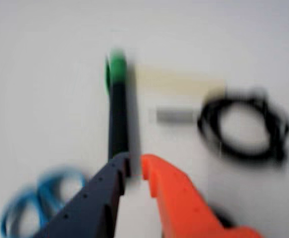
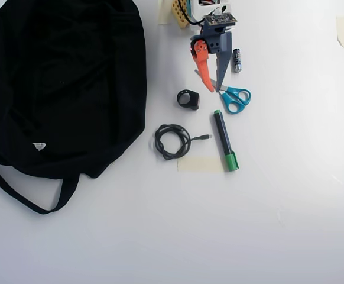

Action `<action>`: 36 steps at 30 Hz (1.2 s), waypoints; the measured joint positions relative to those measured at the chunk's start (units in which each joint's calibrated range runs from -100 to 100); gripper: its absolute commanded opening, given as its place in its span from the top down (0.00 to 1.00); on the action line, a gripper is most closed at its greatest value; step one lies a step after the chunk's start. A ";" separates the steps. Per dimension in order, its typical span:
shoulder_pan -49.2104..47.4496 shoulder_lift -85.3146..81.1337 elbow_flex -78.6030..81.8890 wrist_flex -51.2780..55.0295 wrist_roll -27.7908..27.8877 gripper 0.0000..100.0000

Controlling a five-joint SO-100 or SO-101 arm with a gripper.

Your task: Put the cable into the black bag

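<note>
The cable (image 2: 158, 142) lies as a small loose black coil on the white table, its plug (image 2: 205, 137) pointing right in the overhead view. The blurred wrist view shows the coil (image 1: 249, 154) at the right with the grey plug (image 1: 175, 116) beside it. The black bag (image 2: 65, 77) fills the overhead view's left side, straps trailing toward the bottom; it is out of the wrist view. My gripper (image 2: 215, 89) hovers above and right of the coil, near the scissors. In the wrist view the gripper (image 1: 134, 161) is open by a narrow gap, with nothing between its fingers.
A chunky black ring-shaped object (image 2: 188, 99) sits between gripper and coil. Blue scissors (image 2: 236, 97), a black marker with a green cap (image 2: 224, 140), a strip of tape (image 2: 200, 164) and a battery (image 2: 237, 60) lie close by. The arm's base is at the top edge.
</note>
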 measured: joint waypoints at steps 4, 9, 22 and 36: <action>0.00 9.38 -7.47 -7.21 0.00 0.97; 0.00 21.92 -20.75 -9.10 0.00 0.97; 3.67 54.05 -59.91 -9.10 0.00 0.97; 4.56 65.09 -77.28 -5.41 0.20 0.97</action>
